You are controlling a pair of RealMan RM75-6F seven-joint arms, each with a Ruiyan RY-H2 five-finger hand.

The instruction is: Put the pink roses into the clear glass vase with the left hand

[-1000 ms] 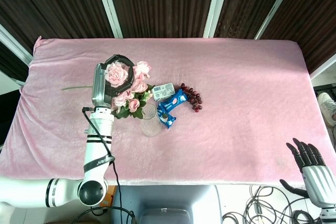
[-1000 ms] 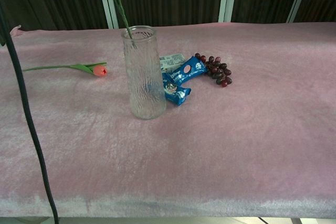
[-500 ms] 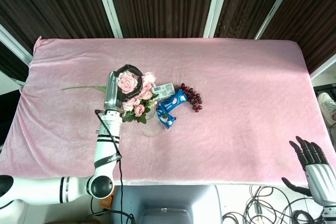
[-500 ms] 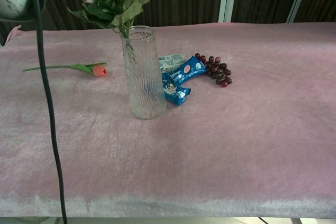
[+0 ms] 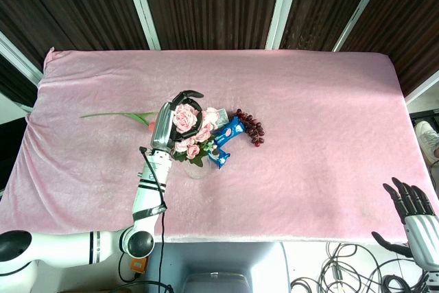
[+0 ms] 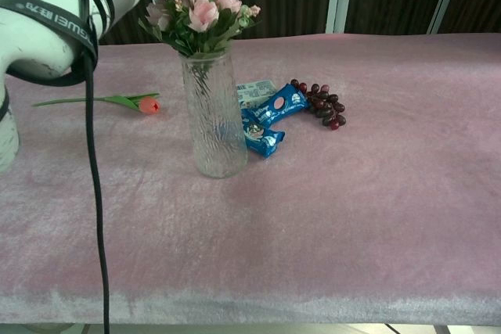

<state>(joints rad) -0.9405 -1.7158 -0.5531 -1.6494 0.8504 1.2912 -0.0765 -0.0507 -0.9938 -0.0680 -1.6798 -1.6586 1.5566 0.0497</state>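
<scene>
The pink roses (image 6: pixel 205 7) stand with their stems down inside the clear glass vase (image 6: pixel 213 113), the blooms and green leaves spreading out above its rim. The vase is upright on the pink table (image 5: pixel 329 121), left of the middle and roughly halfway between the far and near edges. From the head view the left hand (image 5: pixel 180 116) sits on top of the bouquet, its dark fingers (image 5: pixel 193 94) curled around the largest bloom; it appears to be holding the bunch, though the blooms hide the actual contact. The chest view shows only the white forearm left of the flowers. The right hand (image 5: pixel 415 216) hangs off the near right corner of the table, above its edge, fingers spread and holding nothing. Just right of the vase lie two blue snack packets (image 6: pixel 270 117) and a small white box (image 6: pixel 255 91), with a bunch of dark red grapes (image 6: pixel 322 103) beyond them. A single red tulip (image 6: pixel 111 101) lies flat toward the left edge, well apart from the vase.
</scene>
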